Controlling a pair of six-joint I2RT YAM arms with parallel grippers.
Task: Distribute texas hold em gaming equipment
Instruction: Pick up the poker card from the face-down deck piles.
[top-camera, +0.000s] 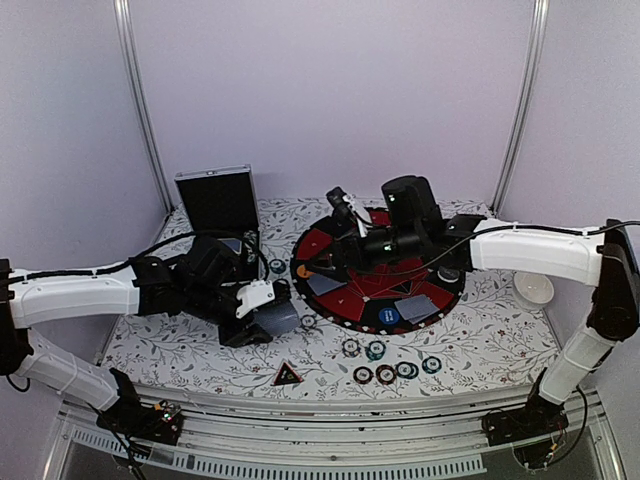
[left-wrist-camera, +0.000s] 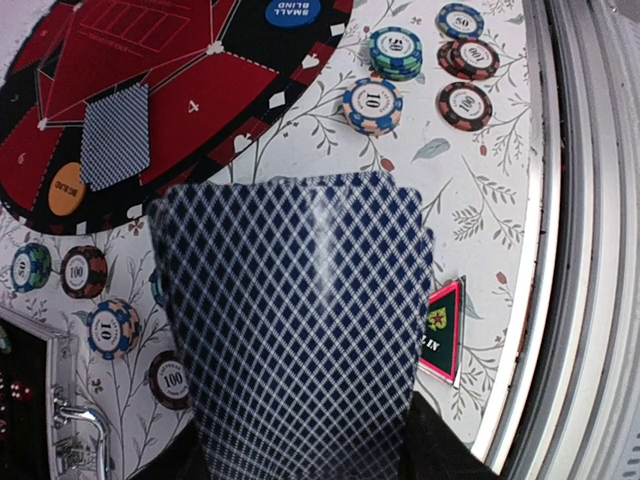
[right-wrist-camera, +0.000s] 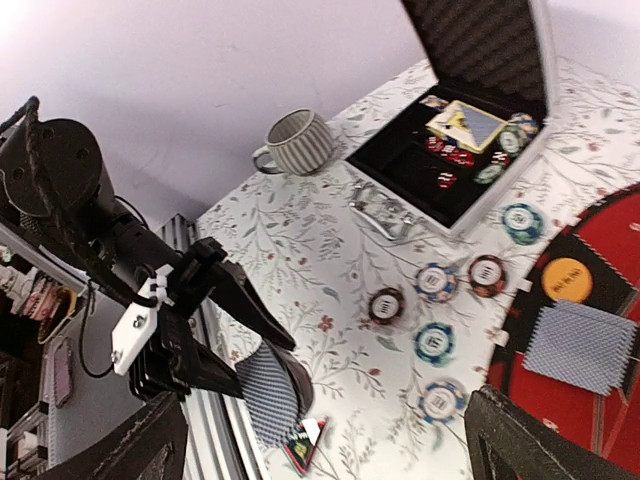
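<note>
My left gripper (top-camera: 268, 308) is shut on a fanned stack of grey-blue-backed playing cards (left-wrist-camera: 300, 320), held over the cloth left of the mat; the cards hide its fingers in the left wrist view. The red-black triangle (left-wrist-camera: 441, 338) lies just beside the cards, near the front edge (top-camera: 288, 375). Striped-edge chips (top-camera: 375, 350) lie loose in front of the mat, and more lie between mat and case (right-wrist-camera: 432, 283). Single cards (top-camera: 325, 284), an orange button (top-camera: 303, 271) and a blue button (top-camera: 388, 316) lie on the mat. My right gripper (top-camera: 348, 210) hovers open and empty over the mat's back left.
The round red-and-black mat (top-camera: 440, 290) fills the middle right. The open silver-edged black case (top-camera: 218, 200) stands at the back left with chips and dice inside (right-wrist-camera: 470, 130). A striped mug (right-wrist-camera: 295, 142) sits in front of it. A white bowl (top-camera: 533, 288) stands at the right.
</note>
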